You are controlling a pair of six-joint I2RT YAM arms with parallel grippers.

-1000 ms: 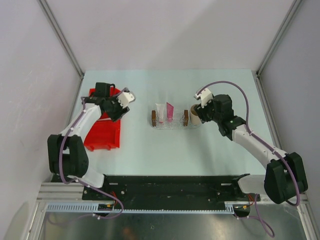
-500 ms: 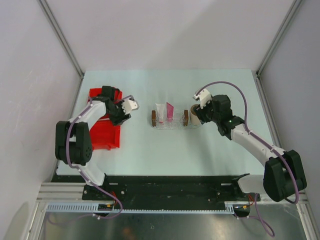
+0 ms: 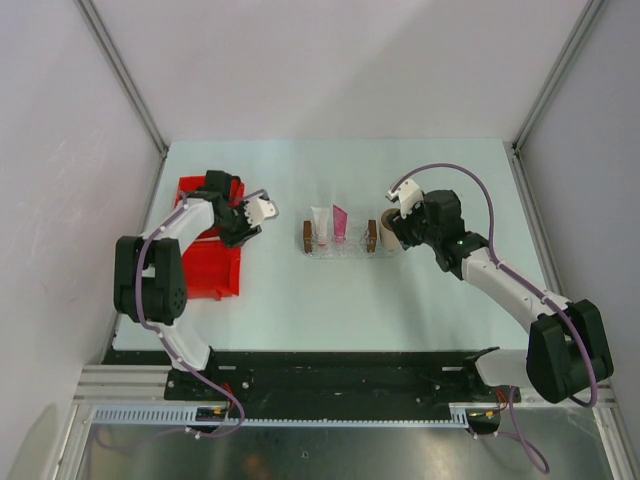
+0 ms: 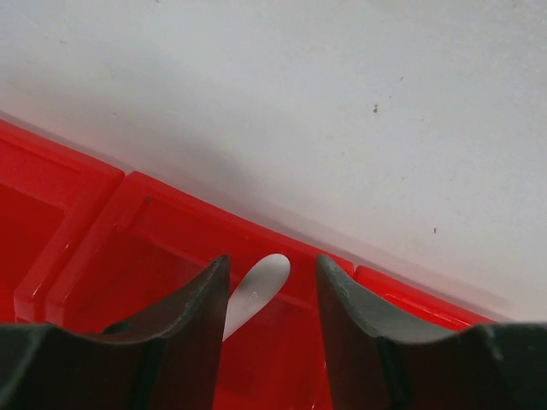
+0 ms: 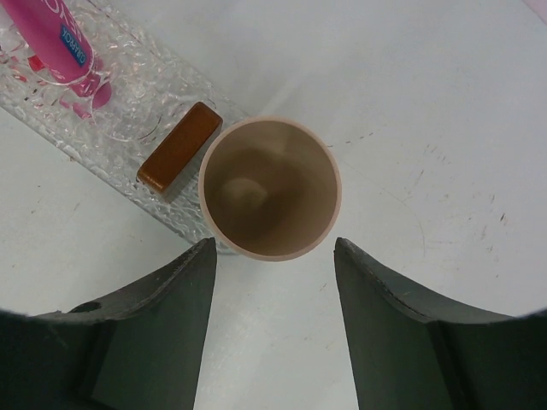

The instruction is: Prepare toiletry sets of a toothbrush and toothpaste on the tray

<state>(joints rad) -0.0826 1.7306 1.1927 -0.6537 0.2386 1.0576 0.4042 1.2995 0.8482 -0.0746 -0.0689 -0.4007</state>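
Although the pink tube (image 5: 49, 36) bears a blue label (image 5: 73, 44) with white letters, they are too small to read; it stands beside the white tube (image 3: 320, 226) in the tray (image 3: 340, 251), midway between the desk's (image 3: 300, 290) left and right edges. By the left edge, the left gripper (image 4: 272, 260) hangs over the bin (image 4: 85, 213), fingers part open astride the toothbrush (image 4: 261, 282), gripping nothing. The right gripper (image 5: 273, 243) is unclenched, short of the cup (image 5: 270, 184) beside the tray's right end.

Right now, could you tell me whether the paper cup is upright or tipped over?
Upright: the paper cup shows its round open mouth, facing up beside the tray.
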